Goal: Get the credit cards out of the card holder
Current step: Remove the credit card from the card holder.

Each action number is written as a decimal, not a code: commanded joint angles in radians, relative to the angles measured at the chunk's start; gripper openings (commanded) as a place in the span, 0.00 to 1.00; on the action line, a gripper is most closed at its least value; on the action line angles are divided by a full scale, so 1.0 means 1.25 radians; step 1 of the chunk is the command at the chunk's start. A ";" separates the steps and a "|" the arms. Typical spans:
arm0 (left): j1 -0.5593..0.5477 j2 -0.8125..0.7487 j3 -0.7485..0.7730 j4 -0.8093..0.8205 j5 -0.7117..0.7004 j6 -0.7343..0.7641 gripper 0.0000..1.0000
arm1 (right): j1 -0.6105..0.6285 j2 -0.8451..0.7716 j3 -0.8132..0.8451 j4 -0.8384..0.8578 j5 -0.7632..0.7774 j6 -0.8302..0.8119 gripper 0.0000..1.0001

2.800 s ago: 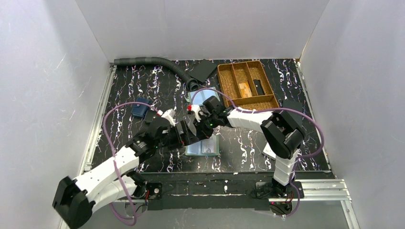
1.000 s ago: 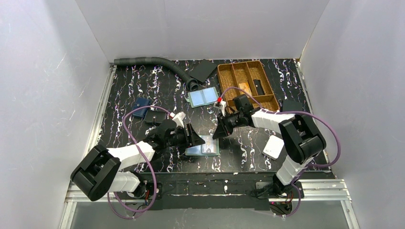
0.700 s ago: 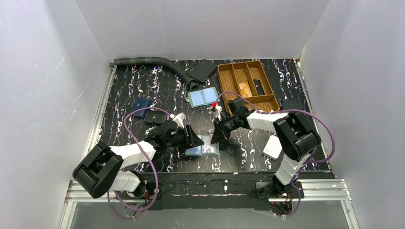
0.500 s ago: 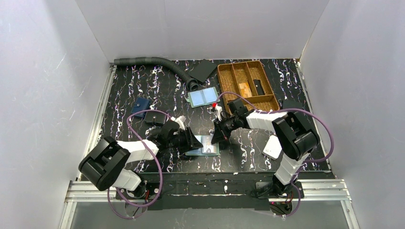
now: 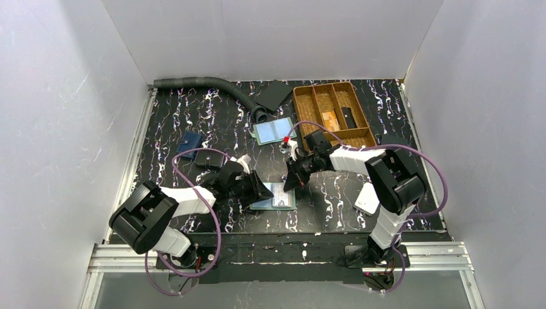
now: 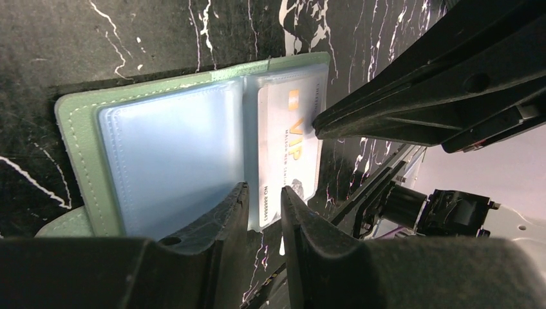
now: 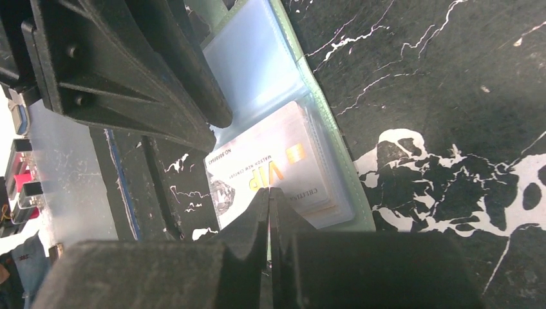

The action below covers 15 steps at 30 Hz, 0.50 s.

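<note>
**Left of the holder:** A small blue wallet (image 5: pixel 188 145) and a black case (image 5: pixel 207 159) lie well to the left of the card holder (image 5: pixel 281 199) and further back. Both are too small to read.

**Left gripper (image 6: pixel 263 193):** It sits over the holder's left half and hides part of that half from overhead. Its fingers stand a narrow gap apart, astride the middle fold. It cannot be told whether they nip the sleeve edge there.

**Holder:** It lies open and flat on the surface (image 5: pixel 322 206), between the two grippers. The left wrist view shows a green border, with a blue sleeve on one side of the fold. A pale credit card (image 6: pixel 291 145) marked VIP sits in the clear sleeve on the other side. Possibly more cards are stacked beneath it, but this is unclear.

**Right gripper (image 7: pixel 270 192):** Its fingers are pressed together, holding nothing. Their joined tip rests on the card face at the holder's right side.

**Beyond the holder:** A second holder (image 5: pixel 273 131) with pale-blue panels lies beyond. A wooden tray (image 5: pixel 302 106) stands beyond and to the right.

**Right of the holder:** A white flat item (image 5: pixel 368 199) is partly hidden by the right arm.
</note>
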 commanded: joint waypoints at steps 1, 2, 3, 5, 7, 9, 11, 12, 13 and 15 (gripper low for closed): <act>0.002 0.008 0.029 -0.004 0.019 0.003 0.24 | 0.000 0.032 0.017 -0.046 0.094 -0.040 0.07; 0.002 0.011 0.030 -0.003 0.020 0.003 0.25 | 0.000 0.034 0.019 -0.049 0.094 -0.044 0.07; 0.002 0.016 0.032 -0.004 0.023 0.003 0.25 | -0.001 0.034 0.019 -0.052 0.095 -0.046 0.07; 0.001 0.027 0.035 -0.004 0.028 0.001 0.26 | 0.000 0.035 0.022 -0.057 0.094 -0.052 0.07; 0.000 0.036 0.039 -0.004 0.032 0.001 0.26 | 0.000 0.034 0.025 -0.062 0.087 -0.057 0.07; -0.001 0.045 0.041 -0.004 0.036 0.000 0.27 | 0.000 0.032 0.029 -0.067 0.071 -0.064 0.07; -0.001 0.053 0.041 -0.003 0.040 0.000 0.27 | 0.000 0.026 0.036 -0.078 0.040 -0.079 0.08; -0.001 0.056 0.041 -0.004 0.040 0.000 0.27 | -0.001 0.022 0.042 -0.087 0.020 -0.090 0.09; -0.001 0.059 0.039 -0.004 0.040 0.000 0.27 | -0.002 0.014 0.045 -0.092 0.000 -0.099 0.10; 0.000 0.061 0.037 -0.003 0.038 0.001 0.27 | -0.004 -0.003 0.041 -0.089 -0.024 -0.107 0.14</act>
